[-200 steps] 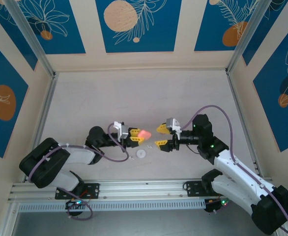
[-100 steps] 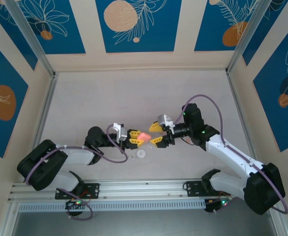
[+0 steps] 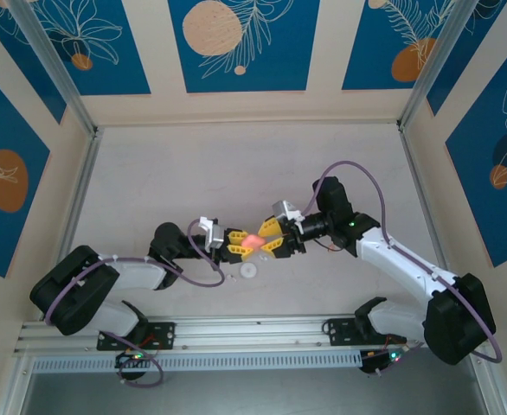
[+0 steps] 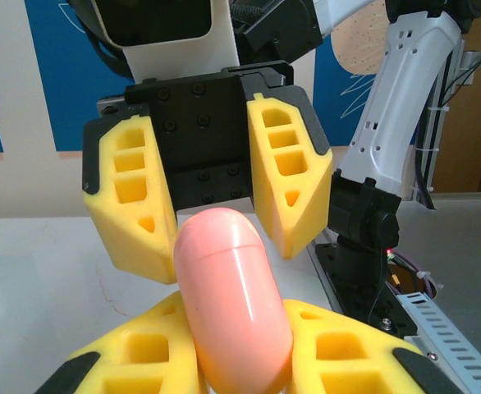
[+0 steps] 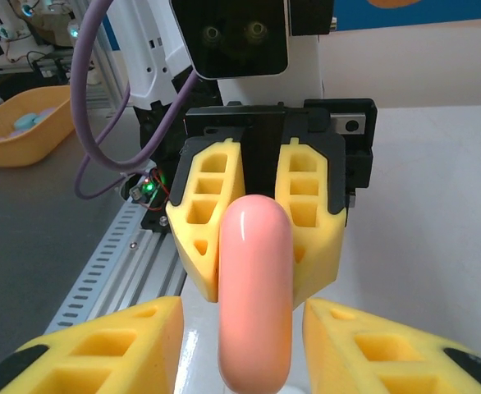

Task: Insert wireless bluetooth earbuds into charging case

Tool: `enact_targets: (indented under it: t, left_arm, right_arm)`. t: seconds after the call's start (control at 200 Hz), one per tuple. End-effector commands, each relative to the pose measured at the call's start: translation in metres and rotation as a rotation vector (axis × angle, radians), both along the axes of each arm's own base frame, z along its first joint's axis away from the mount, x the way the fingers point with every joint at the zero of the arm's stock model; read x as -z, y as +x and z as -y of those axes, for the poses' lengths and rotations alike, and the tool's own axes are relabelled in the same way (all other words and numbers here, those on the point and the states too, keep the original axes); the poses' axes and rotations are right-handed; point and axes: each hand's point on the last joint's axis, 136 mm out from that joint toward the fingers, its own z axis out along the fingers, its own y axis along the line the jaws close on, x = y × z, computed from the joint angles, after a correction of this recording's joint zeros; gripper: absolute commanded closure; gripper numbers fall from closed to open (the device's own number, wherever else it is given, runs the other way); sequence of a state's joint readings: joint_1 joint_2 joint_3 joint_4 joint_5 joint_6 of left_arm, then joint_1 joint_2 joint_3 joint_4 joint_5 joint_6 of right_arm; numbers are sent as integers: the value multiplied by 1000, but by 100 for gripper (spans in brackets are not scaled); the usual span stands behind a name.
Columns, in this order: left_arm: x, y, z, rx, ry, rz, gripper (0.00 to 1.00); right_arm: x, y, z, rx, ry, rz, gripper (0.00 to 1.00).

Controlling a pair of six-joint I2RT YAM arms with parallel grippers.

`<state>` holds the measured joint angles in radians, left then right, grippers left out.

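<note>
- At the near edge, a grey slotted metal rail (image 3: 236, 333) carries two arm bases, one at each side.
- The white-and-black left arm (image 3: 124, 277) is held well above the table, reaching rightward from its base with a purple cable looped along it.
- On the pale grey table (image 3: 167, 173) lies one flat white round disc (image 3: 249, 271), just in front of the meeting grippers. One tiny white speck (image 3: 234, 278) lies just left of it, too small to identify.
- The left gripper (image 3: 240, 243) has its two yellow fingers clenched on one salmon-pink capsule-shaped plastic case (image 4: 234, 312), gripping it near one end and holding it off the table.
- The case's long axis runs roughly level, left to right in the overhead view, straight out from the left gripper. Its rounded free end points at the right gripper. A thin seam rings it partway along.
- The right gripper (image 3: 265, 241) faces the left one head-on. Its two yellow fingers stand apart, one on each side of the case's free end. Its own wrist camera shows a gap between each finger and the case, so it is released, straddling but not gripping.
- The white-and-black right arm (image 3: 401, 264) rises from its base at the near right, slants up and leftward to a raised black elbow, then bends so the wrist points left. A purple cable arches over it.
- Farthest off stands a cream wall with blue panels (image 3: 236, 43) bearing peach circles.
</note>
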<state>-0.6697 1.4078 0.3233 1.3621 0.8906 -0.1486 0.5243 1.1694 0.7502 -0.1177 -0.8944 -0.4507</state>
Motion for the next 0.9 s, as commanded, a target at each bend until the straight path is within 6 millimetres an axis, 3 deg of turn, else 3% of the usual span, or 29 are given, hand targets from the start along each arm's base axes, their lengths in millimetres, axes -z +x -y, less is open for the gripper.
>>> enact_targets:
  t: [0.0, 0.235, 0.5, 0.74, 0.895]
  left_arm:
    - [-18, -5, -2, 29, -42, 66, 88]
    - [-20, -5, -1, 35, -45, 65, 88]
    - [-19, -3, -1, 27, -44, 59, 86]
    - [-2, 10, 0, -56, 31, 64, 51]
    - [19, 17, -1, -96, 191, 90, 40]
  right_arm:
    - [-8, -6, -3, -47, 13, -11, 58]
    - [-2, -4, -7, -57, 2, -32, 61]
    - [1, -2, -8, -51, -16, -31, 78]
    - [14, 15, 3, 70, -125, 39, 83]
    - [29, 34, 21, 180, -292, 117, 83]
